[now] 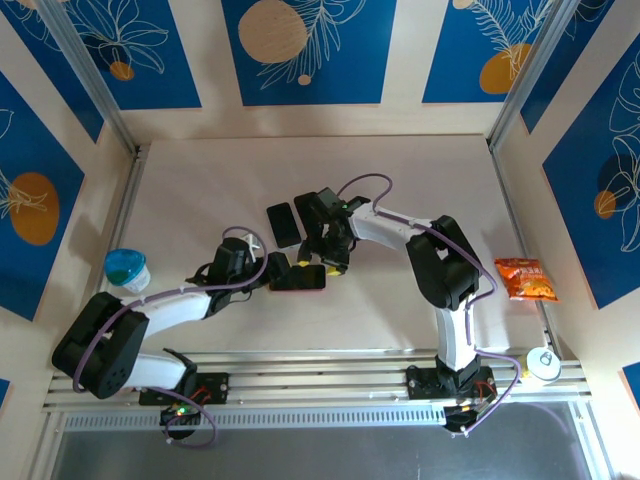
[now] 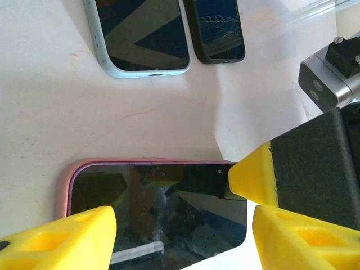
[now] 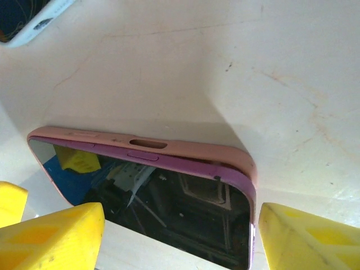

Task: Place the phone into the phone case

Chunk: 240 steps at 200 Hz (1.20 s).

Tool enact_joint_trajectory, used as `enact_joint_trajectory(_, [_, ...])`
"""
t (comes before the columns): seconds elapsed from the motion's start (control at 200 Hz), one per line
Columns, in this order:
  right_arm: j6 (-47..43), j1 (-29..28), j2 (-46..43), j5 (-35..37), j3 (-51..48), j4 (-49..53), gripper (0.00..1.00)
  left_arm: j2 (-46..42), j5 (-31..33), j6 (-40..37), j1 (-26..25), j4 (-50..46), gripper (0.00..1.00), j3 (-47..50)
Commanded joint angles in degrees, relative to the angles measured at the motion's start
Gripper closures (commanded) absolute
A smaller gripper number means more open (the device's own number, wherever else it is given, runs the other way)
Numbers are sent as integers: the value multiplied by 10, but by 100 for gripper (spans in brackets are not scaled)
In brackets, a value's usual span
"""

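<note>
No readable text
The orange snack bag (image 1: 526, 279) carries some print, but it is too small to read; the screen of the phone (image 2: 163, 214) gives only dark reflections.

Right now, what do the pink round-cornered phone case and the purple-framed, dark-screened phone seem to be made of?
Pink round-cornered phone case: probably silicone or soft plastic; matte, no glare on its rounded rim. Purple-framed phone: screen looks like glass, mirror-glossy with sharp reflections; the frame is satin purple, metal or plastic, hard to tell.
</note>
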<state>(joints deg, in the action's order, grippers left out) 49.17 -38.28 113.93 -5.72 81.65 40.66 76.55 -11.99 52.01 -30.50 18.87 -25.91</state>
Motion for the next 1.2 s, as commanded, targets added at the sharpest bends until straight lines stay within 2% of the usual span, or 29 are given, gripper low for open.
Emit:
enact_joint_trajectory(0.0, [1,-3,-5,14,12,32,27,6,-15,-9,3,11,34,-15])
enact_joint_trajectory(0.175, [-5,-3,-60,27,-34,1,28,17,-21,-11,4,11,34,-22])
enact_joint_trajectory(0.225, [-7,-4,-78,31,-58,-16,31,23,-25,-12,2,12,34,-27])
enact_joint_trajectory(0.285, [-9,-8,-105,41,-93,-39,45,31,-31,-11,2,17,34,-30])
enact_joint_trajectory(0.37, [-4,-12,-137,59,-140,-66,80,41,-38,-9,1,20,34,-37])
enact_joint_trajectory(0.445, [0,-17,-162,68,-180,-95,100,49,-40,-8,-1,24,35,-43])
enact_joint_trajectory(0.65, [-3,-31,-167,66,-220,-136,100,80,-43,-2,-8,36,34,-57])
enact_joint_trajectory(1.195, [-21,-44,-107,62,-206,-149,100,99,-39,6,-10,33,35,-47])
